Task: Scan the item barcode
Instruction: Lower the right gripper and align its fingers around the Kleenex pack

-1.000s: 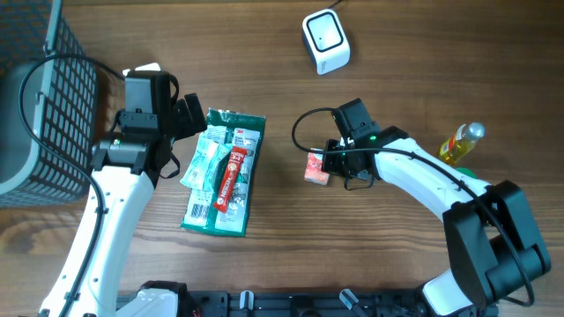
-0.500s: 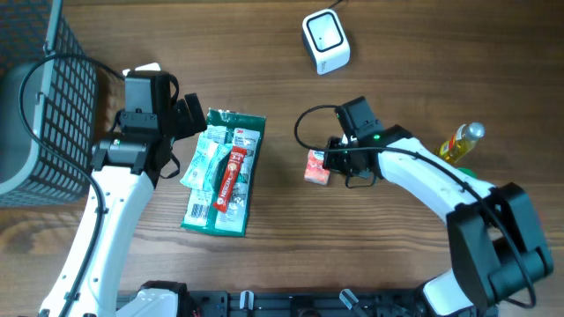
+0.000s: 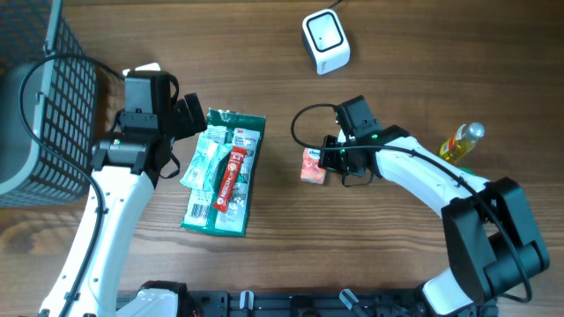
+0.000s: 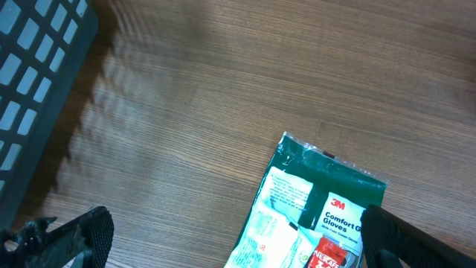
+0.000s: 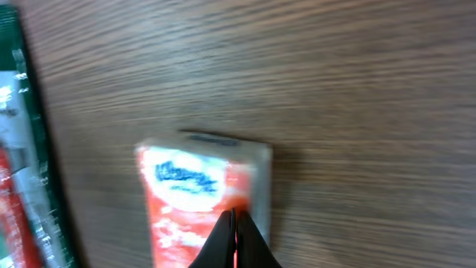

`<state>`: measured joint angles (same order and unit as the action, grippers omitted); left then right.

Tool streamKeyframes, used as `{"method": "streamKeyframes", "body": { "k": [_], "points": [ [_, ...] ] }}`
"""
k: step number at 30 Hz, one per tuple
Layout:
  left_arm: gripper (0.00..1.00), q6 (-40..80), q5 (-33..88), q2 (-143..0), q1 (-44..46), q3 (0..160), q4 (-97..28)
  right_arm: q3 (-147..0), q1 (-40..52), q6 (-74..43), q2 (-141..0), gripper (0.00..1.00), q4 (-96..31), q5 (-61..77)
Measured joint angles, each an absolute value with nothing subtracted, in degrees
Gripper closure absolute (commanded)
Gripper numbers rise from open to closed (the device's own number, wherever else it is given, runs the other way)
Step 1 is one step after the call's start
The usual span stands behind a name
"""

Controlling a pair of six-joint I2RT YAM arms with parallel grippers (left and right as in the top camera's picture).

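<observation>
Two robot arms work a wooden tabletop (image 3: 423, 53) that carries one white scanner (image 3: 325, 40), one red-and-white tissue packet (image 3: 311, 165), one green glove pack (image 3: 226, 172), one yellow bottle (image 3: 462, 143) and one dark mesh basket (image 3: 53, 106).

The tissue packet, the item at the right arm, lies flat near the middle of the tabletop, well below the scanner and apart from the glove pack to its left. The right claw (image 3: 328, 160) is fully closed, its two fingertips (image 5: 235, 237) pressed into a single point at the packet's near edge. Whether they pinch the wrapper or only touch it cannot be told. The left claw (image 3: 192, 119) is spread wide with nothing between its fingers, hanging at the upper left corner of the glove pack.

The packet's print is blurred in the right wrist view, and its lower end runs out of that picture. The glove pack is cut off at the bottom of the left wrist view, where only its top half shows. The basket runs off the left and top edges from overhead. The bottle's base is hidden behind the right arm.

Bare wood lies between the packet and the scanner, and across the upper right of the tabletop. The basket closes off the left side.
</observation>
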<state>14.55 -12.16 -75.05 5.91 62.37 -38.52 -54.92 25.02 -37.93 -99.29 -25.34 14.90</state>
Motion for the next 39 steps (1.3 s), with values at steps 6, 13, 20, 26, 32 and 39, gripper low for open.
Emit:
{"method": "streamKeyframes", "body": {
  "k": [6, 13, 20, 26, 32, 39],
  "points": [
    [0.0, 14.6, -12.2, -75.0, 5.9, 62.4, -38.5, -54.9, 25.0, -37.6, -99.1, 0.96, -25.4, 16.8],
    [0.0, 14.6, -12.2, -75.0, 5.9, 62.4, -38.5, -54.9, 25.0, -37.6, -99.1, 0.96, -25.6, 16.4],
    [0.0, 14.6, -12.2, -75.0, 5.9, 62.4, -38.5, -54.3, 25.0, -37.6, -99.1, 0.96, -24.8, 13.9],
    [0.0, 14.5, -12.2, -75.0, 5.9, 62.4, -38.5, -54.3, 25.0, -37.6, -99.4, 0.96, -25.2, 13.2],
    [0.0, 14.6, -12.2, -75.0, 5.9, 62.4, -38.5, -54.3, 25.0, -37.6, -99.4, 0.96, -26.8, 11.4],
    [0.0, 14.6, -12.2, -75.0, 5.9, 62.4, -38.5, -54.1, 25.0, -38.3, -101.4, 0.96, -26.5, 10.0]
  ]
}}
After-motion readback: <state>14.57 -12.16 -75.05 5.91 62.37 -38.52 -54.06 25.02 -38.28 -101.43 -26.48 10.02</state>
